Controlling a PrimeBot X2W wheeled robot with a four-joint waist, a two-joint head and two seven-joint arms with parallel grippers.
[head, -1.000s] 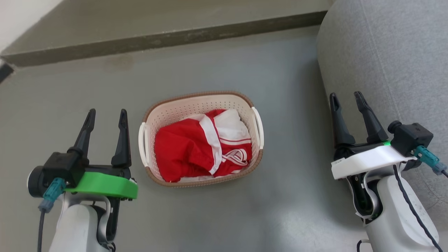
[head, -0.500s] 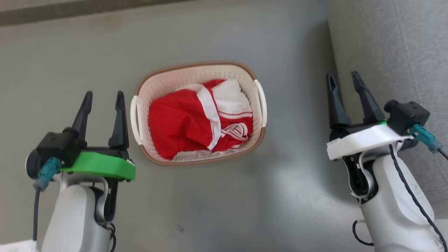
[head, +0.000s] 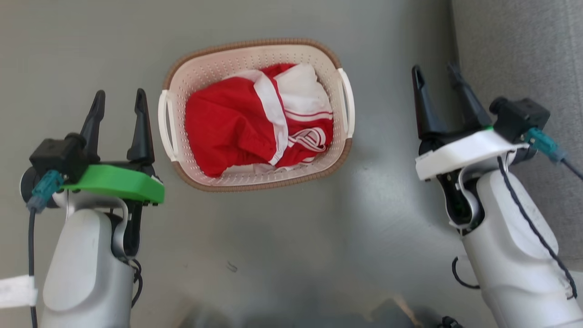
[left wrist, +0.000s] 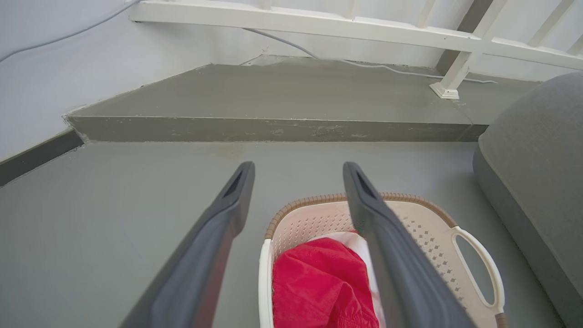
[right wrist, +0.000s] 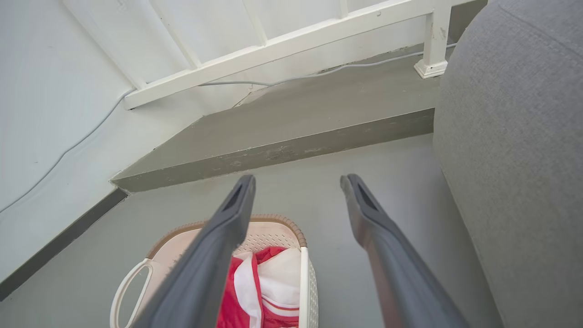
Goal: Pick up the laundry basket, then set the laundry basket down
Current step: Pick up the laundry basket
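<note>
Grey floor (head: 282,237) holds the laundry basket (head: 218,66) between both arms' empty, parted jaws.

Spread end effector (left wrist: 298,167); laundry basket (left wrist: 430,239) apparently untouched.

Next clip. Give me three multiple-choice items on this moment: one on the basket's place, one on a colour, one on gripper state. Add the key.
1. Where is the laundry basket in the head view?
A. on the floor, between the two grippers
B. left of both grippers
C. right of both grippers

2. What is the main colour of the cloth inside it?
A. blue
B. red
C. green

3. What state are the left gripper and the right gripper in?
A. both shut on the basket
B. left shut, right open
C. both open, holding nothing

Key: 1 A, an arm stands at either side of it; 2 B, red with white trim; 3 C, the fingers are spread in both wrist views.
</note>
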